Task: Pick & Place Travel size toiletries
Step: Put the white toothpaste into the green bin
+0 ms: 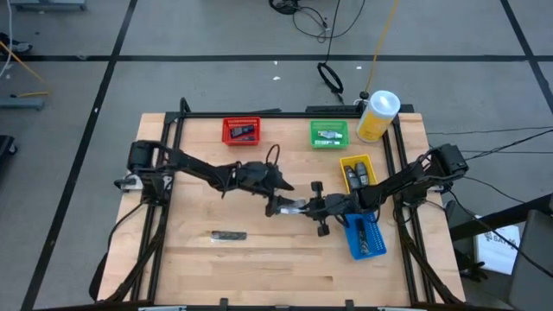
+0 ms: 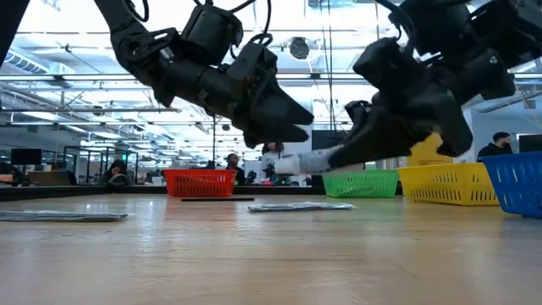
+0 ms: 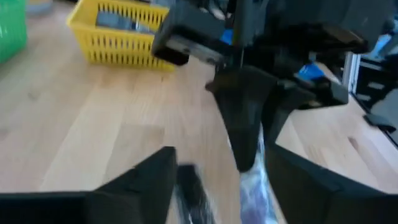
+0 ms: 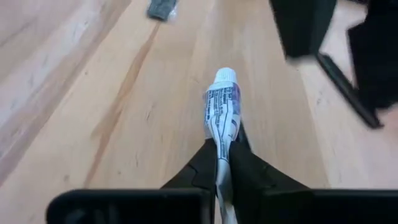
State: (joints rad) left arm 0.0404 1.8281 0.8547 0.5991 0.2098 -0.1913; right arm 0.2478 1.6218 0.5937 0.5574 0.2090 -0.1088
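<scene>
A small white tube with a white cap (image 4: 222,106) is in my right gripper (image 4: 222,146), above the middle of the table (image 1: 288,206). My left gripper (image 1: 281,186) is open just to the left of and above the tube's cap end (image 2: 292,163). In the left wrist view its fingers stand wide on either side of the tube (image 3: 254,183), apart from it. A dark flat sachet (image 1: 229,235) lies flat on the table nearer the front. Another flat item (image 2: 301,206) lies on the table below the grippers. My right gripper pinches the tube's flat crimped tail (image 4: 221,155) between its two shut fingers. It comes slanting down from the table's right side, with the fingers along the tube. The tube is lifted clear of the table, about level, and its cap (image 4: 225,76) points toward the left gripper.
Four small bins stand on the table: red (image 1: 241,130) and green (image 1: 329,134) at the far edge, yellow (image 1: 357,171) and blue (image 1: 365,235) on the right, each with items inside. A large yellow bottle with a white cap (image 1: 378,115) stands at the far right corner.
</scene>
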